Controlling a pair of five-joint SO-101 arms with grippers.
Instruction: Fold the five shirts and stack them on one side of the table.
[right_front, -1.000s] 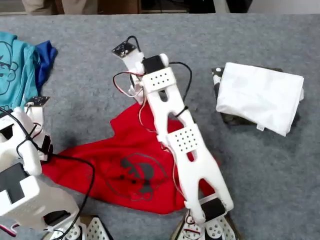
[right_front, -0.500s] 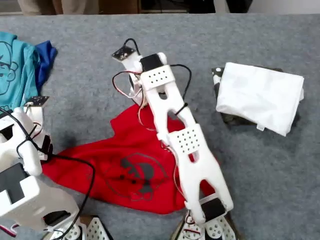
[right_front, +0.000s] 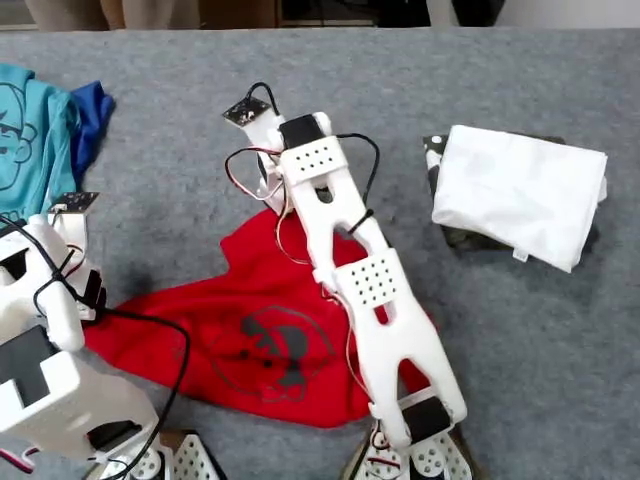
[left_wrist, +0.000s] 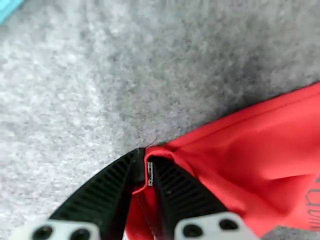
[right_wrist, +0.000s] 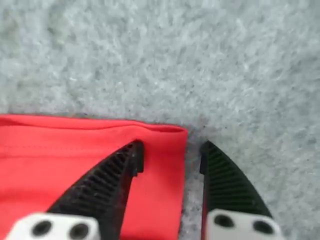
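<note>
Red shirt lies spread and rumpled in the lower middle of the high view, print side up, on the grey table. The left claw, at the lower left of the high view, is pressed together on the shirt's left corner, with a fold of red cloth pinched between its black fingers. The right claw is at the shirt's upper corner, near the middle of the high view. It is spread, one finger over the red hem and the other over bare table just beside the edge; whether either touches cannot be told.

At the right of the high view a folded white shirt rests on a dark shirt that sticks out at its left edge. At the upper left, a teal shirt lies bunched with a blue shirt touching it, well apart from the red one.
</note>
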